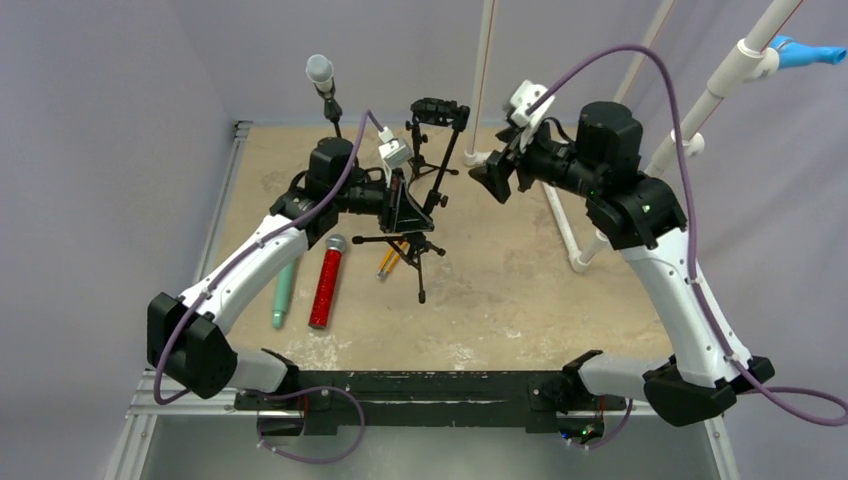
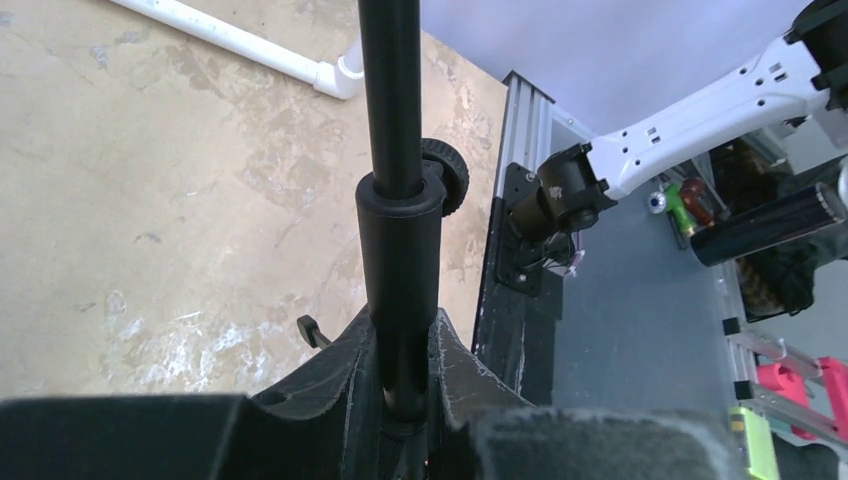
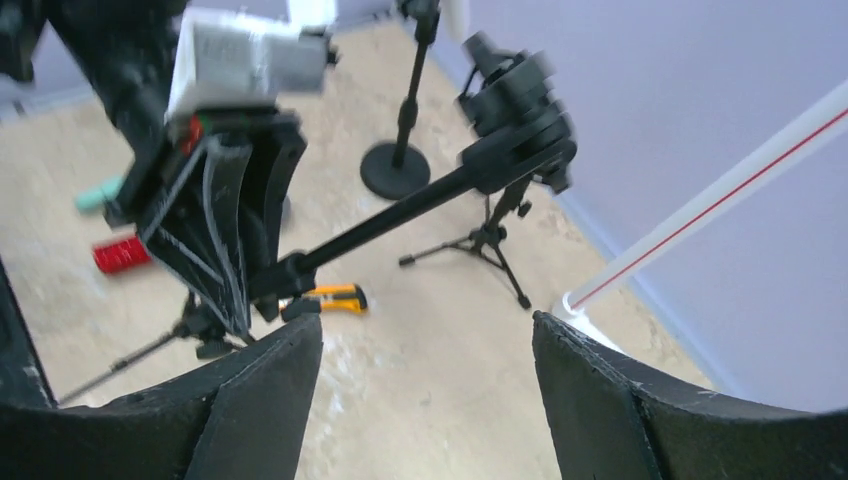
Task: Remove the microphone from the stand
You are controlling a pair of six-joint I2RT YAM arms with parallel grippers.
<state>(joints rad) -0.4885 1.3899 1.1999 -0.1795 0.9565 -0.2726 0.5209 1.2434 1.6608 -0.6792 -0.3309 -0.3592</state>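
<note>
A black tripod stand (image 1: pixel 418 245) is in the middle of the table. Its boom (image 3: pixel 400 215) rises to a black clip (image 1: pixel 440 108), and what the clip holds I cannot tell. My left gripper (image 1: pixel 400 205) is shut on the stand's pole (image 2: pixel 398 240), which runs between its jaws (image 2: pixel 405 330). A silver-headed microphone (image 1: pixel 320 70) sits upright on a round-based stand (image 3: pixel 398 170) at the back. My right gripper (image 1: pixel 495 182) hangs open to the right of the boom, with nothing between its fingers (image 3: pixel 430 335).
A red glitter microphone (image 1: pixel 327 282) and a teal one (image 1: pixel 285 290) lie at the left of the table. An orange-yellow tool (image 3: pixel 335 297) lies by the tripod's feet. Another small tripod (image 3: pixel 490 240) stands behind. White pipes (image 1: pixel 560 220) run along the right side.
</note>
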